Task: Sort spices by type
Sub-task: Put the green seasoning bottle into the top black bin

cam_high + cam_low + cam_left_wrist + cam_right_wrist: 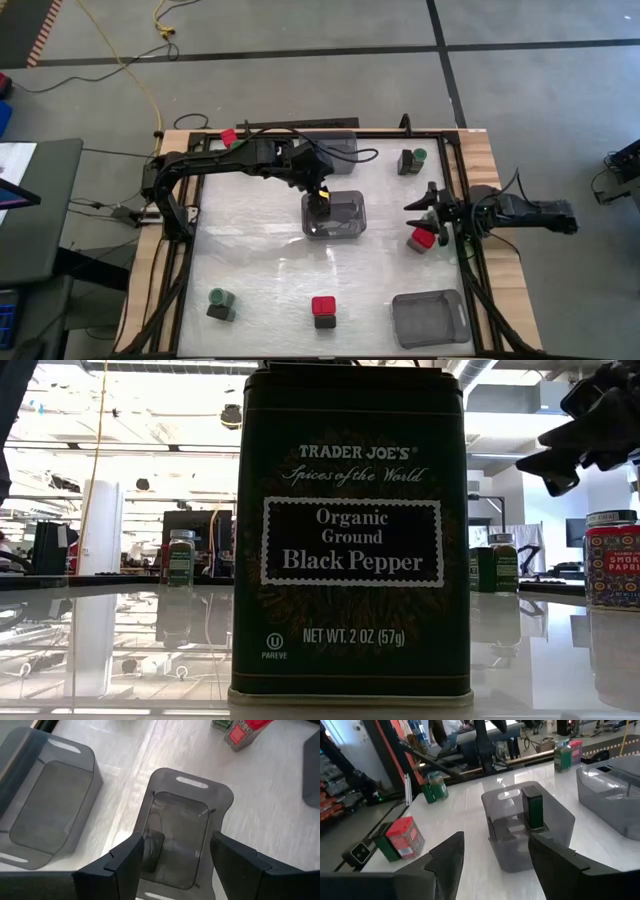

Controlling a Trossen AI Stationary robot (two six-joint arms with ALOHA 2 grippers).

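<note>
Black-topped spice jar (322, 208) inside middle bin (350, 228), beneath open empty left gripper (318, 195); right gripper (424, 213) open too.

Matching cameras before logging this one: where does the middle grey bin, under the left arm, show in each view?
High view: middle bin at table centre.
Low view: not made out; a pepper tin fills the middle.
Left wrist view: centre, beyond the fingers.
Right wrist view: centre.
Shared landmark: the red-capped jar.
</note>
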